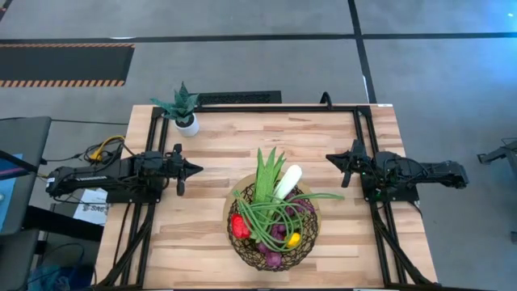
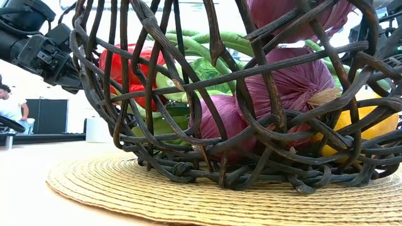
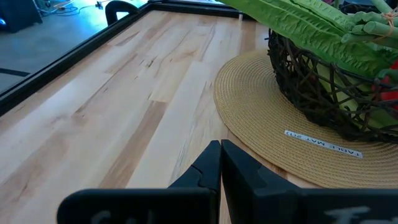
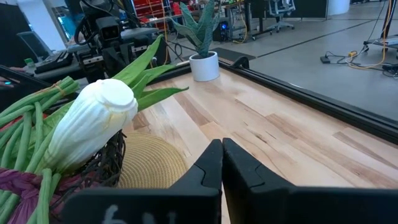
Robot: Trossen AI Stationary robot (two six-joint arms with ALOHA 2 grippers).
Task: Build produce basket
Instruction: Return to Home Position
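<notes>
The dark brown woven twig basket (image 1: 273, 225) stands on a round straw mat (image 2: 188, 194) at the table's near middle. In it lie the red pepper (image 1: 240, 225), purple onions (image 2: 289, 85), yellow lemon (image 1: 294, 239), looped green beans (image 1: 279, 212), green leafy stalk (image 1: 266, 171) and white-green leek (image 1: 287, 181); the stalk and leek lean out over the far rim. I cannot make out the lime. My left gripper (image 1: 196, 169) is shut and empty at the table's left. My right gripper (image 1: 329, 157) is shut and empty at the right.
A spiky potted plant in a white pot (image 1: 185, 109) stands at the table's far left corner. A black frame (image 1: 355, 109) runs along the table's far and side edges. Bare wood lies between each gripper and the mat. A person (image 2: 9, 107) sits in the room behind.
</notes>
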